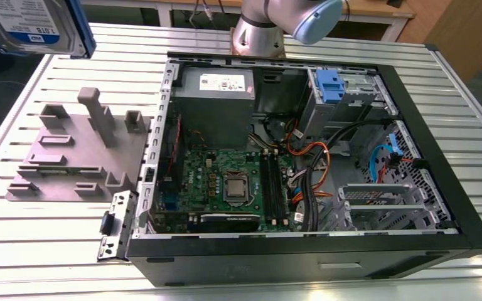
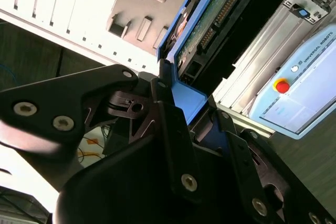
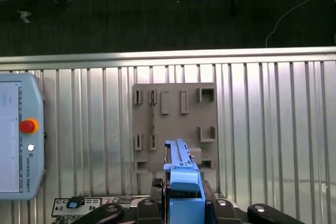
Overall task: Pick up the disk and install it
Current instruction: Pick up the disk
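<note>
The disk (image 1: 36, 25) hangs high at the exterior view's upper left, its white-and-blue label and blue carrier edge showing, well above the table. In the second wrist view my gripper (image 2: 189, 100) is shut on the blue carrier's end handle, with the disk (image 2: 207, 19) and its green circuit side reaching away from the fingers (image 2: 163, 93). The first wrist view has the disk (image 3: 181, 169) edge-on in the gripper (image 3: 184, 205), above the grey fixture plate (image 3: 173, 124).
An open computer case (image 1: 153, 157) lies on the slatted metal table (image 1: 48, 251), with a motherboard, cables, a grey power-supply box (image 1: 216, 84) and a blue bracket (image 1: 329, 84) in the drive bay. A teach pendant (image 3: 18, 135) lies beside the fixture plate (image 1: 73, 150).
</note>
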